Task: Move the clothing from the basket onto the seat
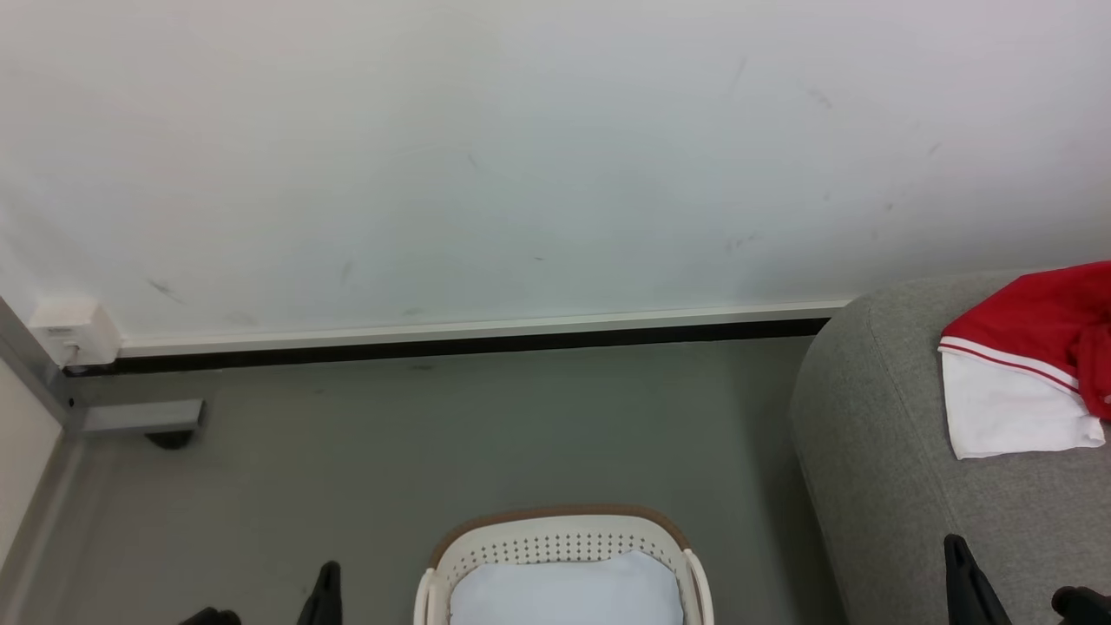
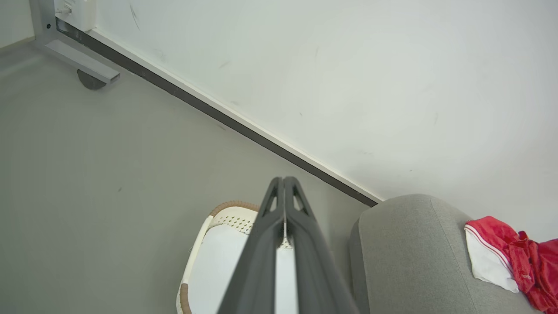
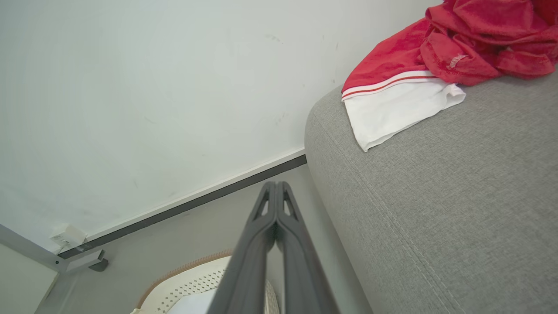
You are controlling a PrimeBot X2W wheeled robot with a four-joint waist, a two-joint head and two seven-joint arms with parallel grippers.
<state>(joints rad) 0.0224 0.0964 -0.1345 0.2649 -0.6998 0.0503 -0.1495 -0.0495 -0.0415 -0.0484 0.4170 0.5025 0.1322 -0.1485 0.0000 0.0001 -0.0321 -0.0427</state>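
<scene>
Lying by the seat (image 1: 877,486) edge — clothing (image 1: 1024,365), basket (image 1: 555,545) well apart.

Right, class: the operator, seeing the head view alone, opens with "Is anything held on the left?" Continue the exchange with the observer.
Observer: No. In the left wrist view the left gripper has its jaws pressed together, nothing between.
Operator: And the right?
Observer: The right gripper is shut the same way, empty.
Operator: What lies past my right edge?
Observer: More of the clothing: red folds bunched on the seat, with a small pale label.
</scene>
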